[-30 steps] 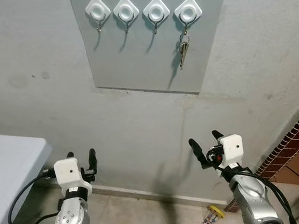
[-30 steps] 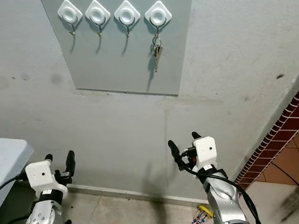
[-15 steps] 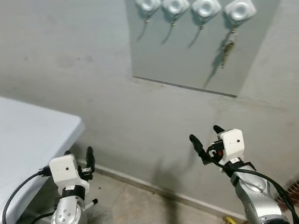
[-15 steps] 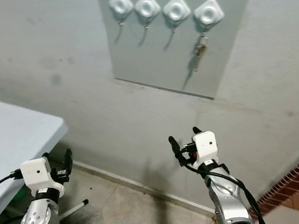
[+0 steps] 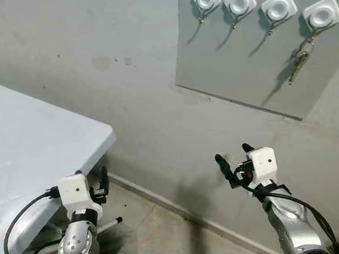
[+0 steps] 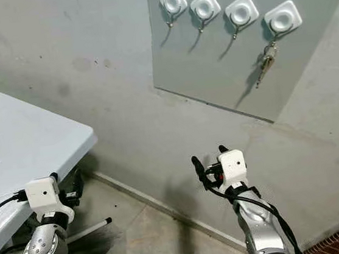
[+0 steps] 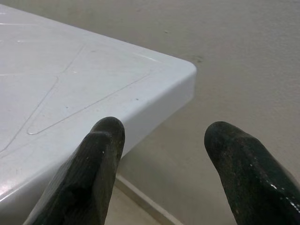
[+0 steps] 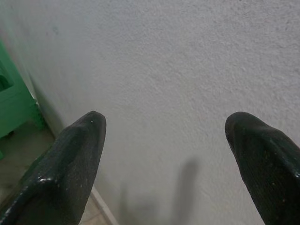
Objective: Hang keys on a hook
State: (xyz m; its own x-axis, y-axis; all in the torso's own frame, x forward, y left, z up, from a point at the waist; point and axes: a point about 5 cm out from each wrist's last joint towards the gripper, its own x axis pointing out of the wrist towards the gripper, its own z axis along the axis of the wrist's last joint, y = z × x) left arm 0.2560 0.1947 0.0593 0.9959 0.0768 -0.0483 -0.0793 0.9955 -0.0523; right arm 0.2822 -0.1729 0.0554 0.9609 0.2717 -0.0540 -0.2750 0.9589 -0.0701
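you have the small bunch of metal keys [image 5: 298, 64] hanging from the rightmost of four white diamond-shaped hooks [image 5: 322, 13], near the right edge of the grey rectangular wall panel [image 5: 236, 64]. your right gripper [image 5: 234, 159] is raised low before the grey plaster wall [image 5: 89, 62], black fingers spread apart and holding nothing. your left gripper [image 5: 92, 175], also parted and empty, sits by the corner of the white plastic table [image 5: 26, 161].

The white desk [image 5: 31, 149] blocks the near left. Bare wall [image 5: 122, 89] lies ahead, and three hooks [image 5: 241, 1] hang free left of the keys [image 5: 299, 63] at far right.
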